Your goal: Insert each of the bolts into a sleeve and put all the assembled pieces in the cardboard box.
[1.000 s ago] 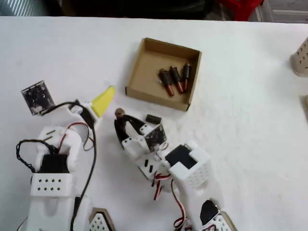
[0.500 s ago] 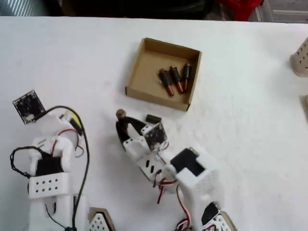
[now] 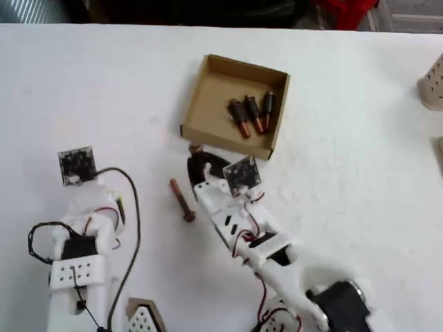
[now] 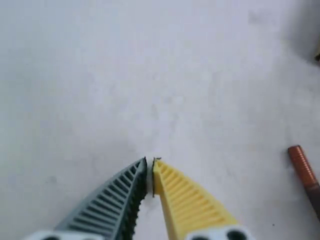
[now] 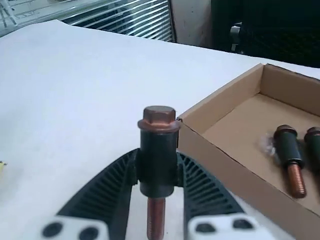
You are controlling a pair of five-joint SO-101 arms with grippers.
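Observation:
An open cardboard box (image 3: pixel 201 104) (image 5: pixel 220 107) holds three assembled bolt-and-sleeve pieces (image 3: pixel 250 111) (image 5: pixel 289 150). Just in front of the box's near wall, my right gripper (image 3: pixel 198 159) (image 5: pixel 156 159) is shut on a black sleeve (image 5: pixel 157 155). A copper bolt (image 5: pixel 159 119) stands upright through that sleeve, head on top. A loose copper bolt (image 3: pixel 180 200) (image 4: pixel 306 175) lies flat on the white table to the left of that gripper. My left gripper (image 4: pixel 150 165) hangs shut over bare table beside the loose bolt, with nothing between its grey and yellow fingers.
The left arm's body (image 3: pixel 76 256) and its black cable (image 3: pixel 128 207) stand at the near left. A beige perforated object (image 3: pixel 432 83) sits at the table's far right edge. Dark furniture stands beyond the far edge of the table.
The right arm has stretched toward the box, carrying the piece it holds up to the near wall. The left arm drew back and its yellow finger left the high view. A loose bolt now shows on the table.

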